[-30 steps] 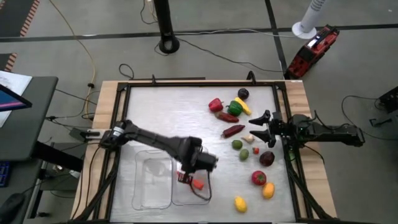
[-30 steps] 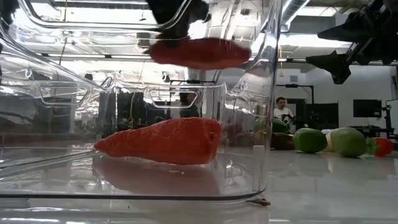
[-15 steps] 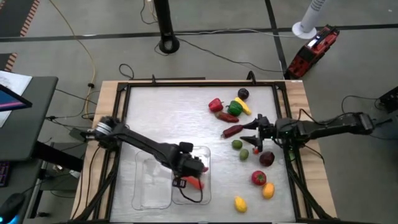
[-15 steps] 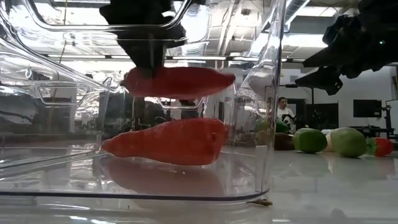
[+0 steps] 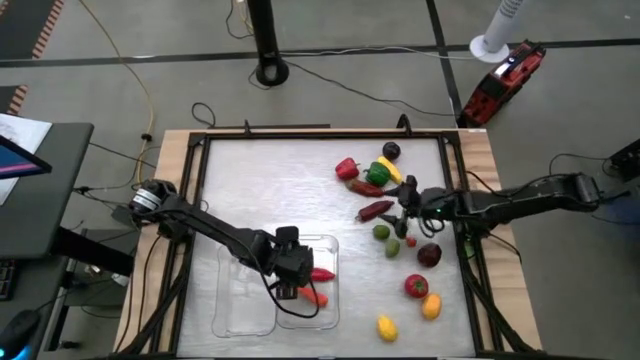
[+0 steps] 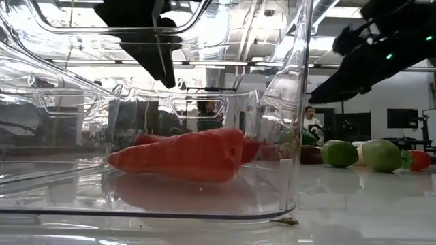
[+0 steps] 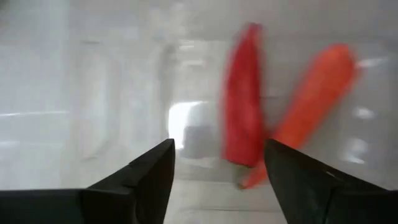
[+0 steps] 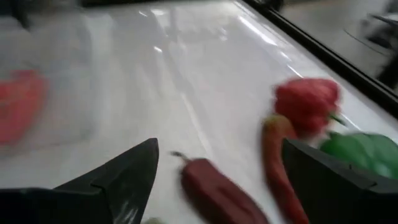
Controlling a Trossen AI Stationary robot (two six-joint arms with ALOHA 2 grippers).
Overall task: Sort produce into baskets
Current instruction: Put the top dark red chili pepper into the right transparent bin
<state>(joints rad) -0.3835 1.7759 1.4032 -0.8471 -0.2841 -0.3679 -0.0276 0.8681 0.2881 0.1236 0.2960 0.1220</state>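
Red chilli (image 5: 321,274) and orange carrot (image 5: 316,296) lie side by side, touching, on the floor of the right-hand clear basket (image 5: 332,310); the twin basket (image 5: 228,300) sits against it on the left. Rest of the produce is loose on the table's right half — red pepper (image 5: 346,168), green pepper (image 5: 379,174), dark eggplant (image 5: 391,151), a dark red chilli (image 5: 375,210), tomato (image 5: 416,287), lemon (image 5: 386,327).

Left gripper (image 5: 290,281) hangs over the right-hand basket, fingers parted and empty, the chilli and carrot just ahead of them. Right gripper (image 5: 407,203) reaches in over the loose pieces, fingers spread wide, holding nothing.

Surface: brushed pale table (image 5: 280,190) with a dark frame and wooden edging. Grey floor around it, cables, a black post base (image 5: 270,72). A person (image 6: 310,122) sits far back in the room.

Change from a second ago — the chilli was clamped in the left gripper above the carrot; it is now released and down. The right arm has stretched further inward.
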